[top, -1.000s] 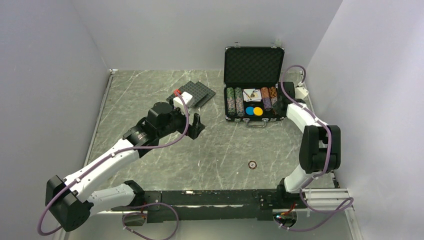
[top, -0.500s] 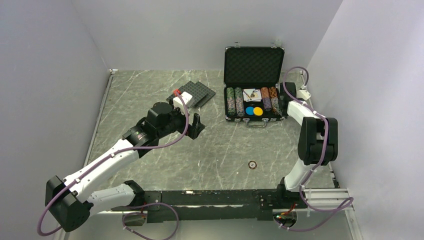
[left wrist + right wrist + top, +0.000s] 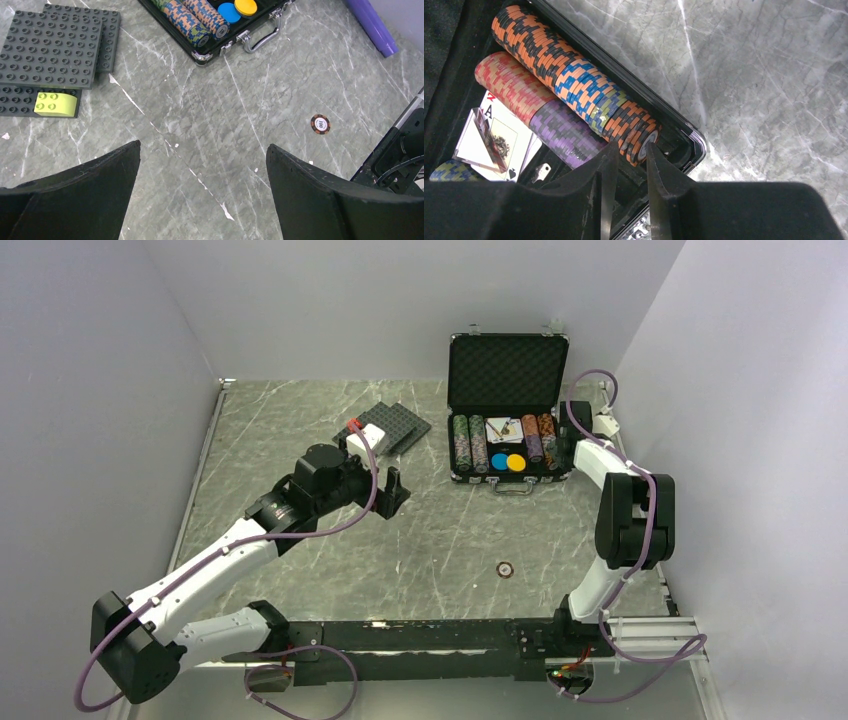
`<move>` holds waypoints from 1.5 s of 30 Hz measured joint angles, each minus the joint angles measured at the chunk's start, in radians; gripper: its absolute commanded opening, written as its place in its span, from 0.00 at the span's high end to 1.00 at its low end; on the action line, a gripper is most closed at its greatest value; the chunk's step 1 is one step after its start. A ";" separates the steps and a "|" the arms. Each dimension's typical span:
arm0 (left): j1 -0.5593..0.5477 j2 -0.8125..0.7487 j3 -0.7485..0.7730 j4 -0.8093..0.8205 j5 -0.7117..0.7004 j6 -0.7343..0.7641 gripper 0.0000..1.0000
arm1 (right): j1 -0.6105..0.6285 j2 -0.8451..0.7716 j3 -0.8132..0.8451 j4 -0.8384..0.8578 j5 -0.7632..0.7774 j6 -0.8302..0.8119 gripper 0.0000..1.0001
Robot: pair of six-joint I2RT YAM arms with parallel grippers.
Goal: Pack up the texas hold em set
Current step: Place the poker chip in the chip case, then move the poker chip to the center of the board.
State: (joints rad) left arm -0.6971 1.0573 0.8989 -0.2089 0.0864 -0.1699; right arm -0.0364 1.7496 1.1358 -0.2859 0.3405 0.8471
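Observation:
The black silver-edged briefcase (image 3: 508,370) lies open at the back right, its foam lid upright. Inside lie rows of chips, cards (image 3: 499,135), a blue disc (image 3: 499,461) and a yellow disc (image 3: 516,461). My right gripper (image 3: 631,146) hangs over the case's right end, open by a narrow gap. Its fingertips straddle the end of the orange-and-black chip row (image 3: 574,85). A red and purple row (image 3: 539,110) lies beside that one. One loose brown chip (image 3: 506,568) lies flat on the table, also in the left wrist view (image 3: 320,124). My left gripper (image 3: 203,145) hovers wide open over bare table.
Dark grey studded plates (image 3: 50,50) lie left of the case, with a yellow-green brick (image 3: 56,104) on one. A small metal key (image 3: 541,171) lies in the case. Grey walls close in on both sides. The right arm's purple cable (image 3: 372,25) hangs near the case.
My right gripper's fingers have parted from shut to a narrow gap at the end of the orange chip row, and the right arm shifted slightly. The left arm has not moved.

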 measured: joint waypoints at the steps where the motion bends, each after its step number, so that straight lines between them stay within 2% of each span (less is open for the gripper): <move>1: 0.000 0.000 0.000 0.000 0.002 0.000 0.01 | 0.000 0.000 0.000 0.000 -0.003 -0.001 0.65; 5: 0.000 0.000 0.000 0.000 0.006 0.001 0.01 | -0.001 0.000 0.000 0.011 -0.019 -0.004 0.60; 11: 0.000 0.000 0.000 0.001 0.006 0.019 0.01 | -0.002 -0.037 -0.008 0.036 -0.069 -0.045 0.43; 19: 0.000 0.000 -0.001 0.009 0.032 0.052 0.01 | -0.002 -0.272 -0.093 0.024 -0.223 -0.166 0.34; 25: -0.007 0.000 -0.002 0.009 0.087 0.072 0.01 | 0.039 -0.402 -0.174 -0.135 -0.376 -0.234 0.32; 33: -0.037 0.000 -0.009 0.006 0.101 0.081 0.01 | 0.236 -0.498 -0.369 -0.364 -0.421 -0.215 0.32; 45: -0.072 -0.002 -0.009 0.002 0.100 0.091 0.01 | 0.366 -0.523 -0.474 -0.418 -0.419 -0.130 0.39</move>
State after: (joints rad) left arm -0.7692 1.0554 0.8902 -0.2066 0.1864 -0.0792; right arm 0.3294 1.2263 0.6617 -0.7044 -0.0788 0.7174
